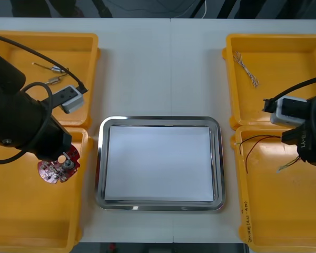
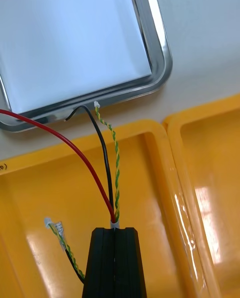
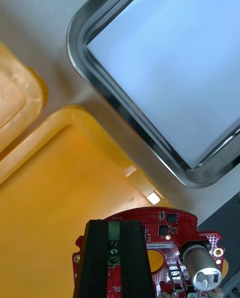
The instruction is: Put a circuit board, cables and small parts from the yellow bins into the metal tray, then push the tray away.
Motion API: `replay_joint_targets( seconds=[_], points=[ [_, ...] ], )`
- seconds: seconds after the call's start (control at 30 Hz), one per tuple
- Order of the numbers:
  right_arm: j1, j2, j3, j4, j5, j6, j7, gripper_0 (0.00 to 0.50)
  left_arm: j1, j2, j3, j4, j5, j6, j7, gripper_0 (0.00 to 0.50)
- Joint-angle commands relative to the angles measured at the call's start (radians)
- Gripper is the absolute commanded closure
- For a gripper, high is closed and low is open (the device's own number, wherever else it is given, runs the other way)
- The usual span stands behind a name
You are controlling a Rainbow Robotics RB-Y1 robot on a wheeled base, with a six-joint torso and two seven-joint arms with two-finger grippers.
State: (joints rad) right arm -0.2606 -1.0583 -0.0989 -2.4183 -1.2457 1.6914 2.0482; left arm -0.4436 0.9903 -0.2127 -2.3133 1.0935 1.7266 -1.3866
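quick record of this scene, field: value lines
left gripper: shut on circuit board, at near left bin
right gripper: shut on cables, over near right bin
metal tray: white inside, nothing in it
far left bin: small metal parts
far right bin: twisted cable

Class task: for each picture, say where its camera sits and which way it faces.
Front view: above the arms, looking steeply down at the table; both arms show.
Left wrist view: on that wrist, facing the tray; left gripper holds the circuit board.
Right wrist view: on that wrist, facing tray and yellow bin; right gripper holds cables.
Shared: the tray.
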Motion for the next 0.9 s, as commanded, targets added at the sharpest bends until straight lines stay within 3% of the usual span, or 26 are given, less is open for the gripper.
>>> replay_joint_targets(
  seconds=[0.03,0.33,0.53,0.9],
  points=[
    [-0.112,-0.038,0.12,-0.047,0.008,0.004,-0.023,0.5,-0.109,-0.047,-0.074,0.003,-0.015,0.005,0.066,0.5],
    [-0.232,-0.04,0.284,-0.058,0.045,0.005,-0.025,0.5,-0.198,-0.121,-0.201,0.029,-0.081,-0.009,0.152,0.5],
    [-0.25,-0.04,0.314,-0.056,0.051,0.005,-0.017,0.5,-0.241,-0.163,-0.294,0.032,-0.129,-0.033,0.236,0.5],
    [-0.259,-0.042,0.335,-0.055,0.054,0.016,-0.014,0.5,-0.25,-0.165,-0.424,0.032,-0.208,-0.131,0.278,0.5]
  ],
)
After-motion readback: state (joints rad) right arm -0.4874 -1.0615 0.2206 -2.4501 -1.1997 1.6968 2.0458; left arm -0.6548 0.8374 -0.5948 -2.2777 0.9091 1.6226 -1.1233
